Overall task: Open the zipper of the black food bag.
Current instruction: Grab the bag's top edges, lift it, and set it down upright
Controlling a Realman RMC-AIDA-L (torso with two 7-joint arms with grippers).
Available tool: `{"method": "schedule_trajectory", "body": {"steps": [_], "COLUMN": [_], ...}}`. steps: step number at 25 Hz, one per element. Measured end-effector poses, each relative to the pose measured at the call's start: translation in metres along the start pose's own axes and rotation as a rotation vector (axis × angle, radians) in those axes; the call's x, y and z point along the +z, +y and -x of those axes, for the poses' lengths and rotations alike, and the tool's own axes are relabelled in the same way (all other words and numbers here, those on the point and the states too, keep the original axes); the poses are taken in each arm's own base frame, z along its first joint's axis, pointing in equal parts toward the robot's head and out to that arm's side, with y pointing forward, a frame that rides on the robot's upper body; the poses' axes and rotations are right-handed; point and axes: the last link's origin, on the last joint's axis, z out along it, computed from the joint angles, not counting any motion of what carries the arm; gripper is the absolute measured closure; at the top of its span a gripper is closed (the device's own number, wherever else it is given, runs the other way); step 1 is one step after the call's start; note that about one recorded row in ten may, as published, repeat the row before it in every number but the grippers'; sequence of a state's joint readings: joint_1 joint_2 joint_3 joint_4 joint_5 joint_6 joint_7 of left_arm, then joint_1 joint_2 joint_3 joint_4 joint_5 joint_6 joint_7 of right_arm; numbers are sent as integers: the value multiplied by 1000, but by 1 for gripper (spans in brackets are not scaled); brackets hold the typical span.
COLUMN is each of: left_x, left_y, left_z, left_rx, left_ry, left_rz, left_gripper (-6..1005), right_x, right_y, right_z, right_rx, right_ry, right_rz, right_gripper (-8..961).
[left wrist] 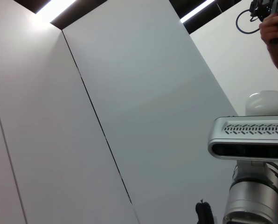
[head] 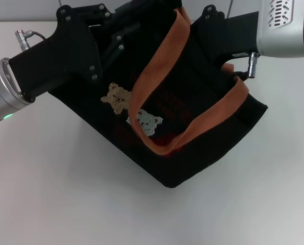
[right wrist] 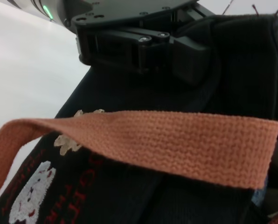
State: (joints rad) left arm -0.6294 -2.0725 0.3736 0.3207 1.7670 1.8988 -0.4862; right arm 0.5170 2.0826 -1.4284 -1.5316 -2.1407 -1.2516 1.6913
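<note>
Left gripper (head: 122, 31) clamps boxy black fabric food bag (head: 203, 148); right gripper (head: 213, 30) grip unclear. Keep bag pinned, pull along top edge.

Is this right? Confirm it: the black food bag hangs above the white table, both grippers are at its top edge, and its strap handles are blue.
One thing is wrong: the strap handles are orange-brown, as the head and right wrist views show. The black food bag does hang above the white table, with the left gripper and right gripper at its top edge.
</note>
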Motion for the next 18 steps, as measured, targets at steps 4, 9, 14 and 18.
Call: {"method": "schedule_trajectory", "body": {"steps": [4, 9, 14, 18], "left_x": [0, -1, 0, 1], "left_y": [0, 0, -2, -4], "left_z": [0, 0, 0, -1], "left_rx": [-2, -3, 1, 6], "left_ry": [3, 5, 9, 15], "left_rz": [-7, -16, -29, -36], "left_gripper": [824, 824, 825, 825], "right_x": [-2, -10, -27, -40], "right_y": [2, 3, 3, 9], "right_z": [1, 1, -2, -7], "right_rx": [-3, -7, -6, -4], "right_ry": [3, 7, 26, 58], "right_rz": [17, 48, 80, 118], "right_gripper": [946, 938, 929, 923]}}
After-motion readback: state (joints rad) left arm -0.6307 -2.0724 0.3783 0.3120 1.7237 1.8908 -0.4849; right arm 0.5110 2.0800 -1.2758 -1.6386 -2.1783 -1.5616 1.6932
